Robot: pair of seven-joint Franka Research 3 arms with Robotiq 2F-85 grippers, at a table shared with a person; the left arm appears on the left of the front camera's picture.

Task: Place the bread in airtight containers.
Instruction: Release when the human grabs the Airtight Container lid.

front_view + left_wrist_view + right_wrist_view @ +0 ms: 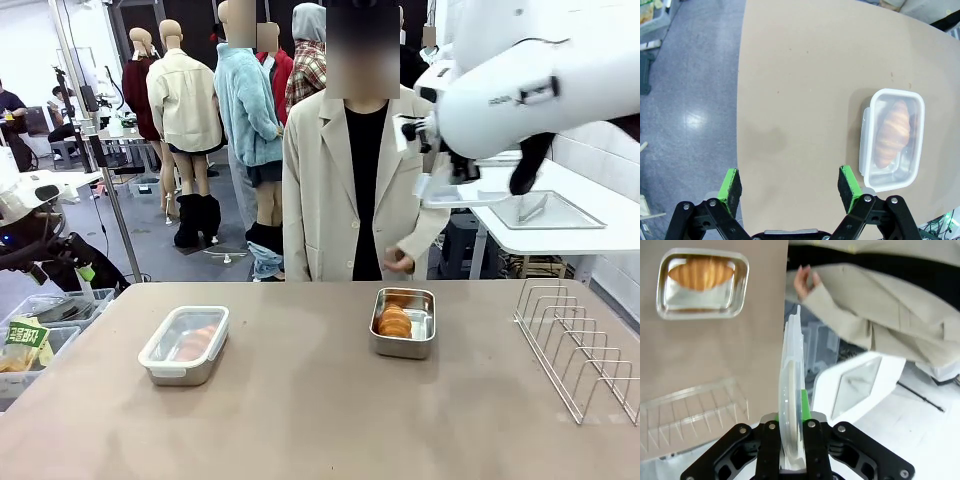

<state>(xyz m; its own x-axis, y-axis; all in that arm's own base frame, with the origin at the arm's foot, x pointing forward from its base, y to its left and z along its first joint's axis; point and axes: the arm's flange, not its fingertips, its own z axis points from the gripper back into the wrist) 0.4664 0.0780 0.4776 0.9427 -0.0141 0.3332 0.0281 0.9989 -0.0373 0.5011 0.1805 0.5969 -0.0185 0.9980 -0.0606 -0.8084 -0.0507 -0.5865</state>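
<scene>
Two steel airtight containers stand on the tan table. The left container [185, 345] has its clear lid snapped on, and a bread roll [892, 132] shows through it. The right container [403, 322] is uncovered and holds golden bread [395, 320]. My right gripper [462, 172] hangs high above the table's far right, shut on a clear plastic lid [792, 390] held edge-on, with the uncovered container [702, 282] below and to its side. My left gripper [790, 187] is open over bare table, and the lidded container [892, 140] lies off to one side of its fingers [849, 186].
A wire rack [580, 345] stands at the table's right end. A person in a beige jacket stands at the far edge with one hand [398, 258] raised near the uncovered container. Behind, a flat steel tray [545, 210] lies on a white table. Bins [40, 330] sit off the left edge.
</scene>
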